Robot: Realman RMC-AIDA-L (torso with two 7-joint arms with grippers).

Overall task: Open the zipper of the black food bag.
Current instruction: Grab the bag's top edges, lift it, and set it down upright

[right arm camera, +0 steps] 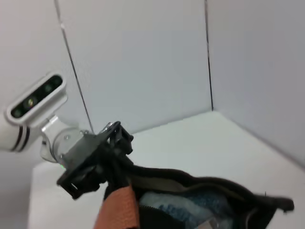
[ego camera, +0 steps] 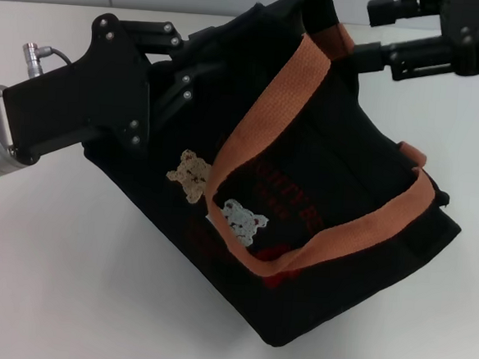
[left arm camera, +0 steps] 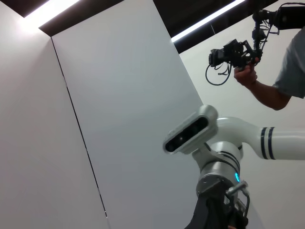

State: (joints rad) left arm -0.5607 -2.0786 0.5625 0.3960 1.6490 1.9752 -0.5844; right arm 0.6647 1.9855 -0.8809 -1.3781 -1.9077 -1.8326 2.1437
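The black food bag (ego camera: 337, 194) is held up tilted above the white table, with orange-brown handles (ego camera: 260, 115), bear patches (ego camera: 192, 174) and red lettering facing up. My left gripper (ego camera: 185, 69) is shut on the bag's top edge at its far left corner. This grip also shows in the right wrist view, where the left gripper (right arm camera: 116, 157) pinches the bag's end. My right gripper (ego camera: 366, 36) is at the bag's top edge on the far right, by the handle. In that view the zipper edge (right arm camera: 200, 183) gapes, showing greyish lining (right arm camera: 176, 205). The pull is hidden.
The white table (ego camera: 68, 282) stretches around the bag on all sides. White wall panels (right arm camera: 143, 57) stand behind it. In the left wrist view a person (left arm camera: 281, 71) holds a camera rig near the robot's head (left arm camera: 190, 131).
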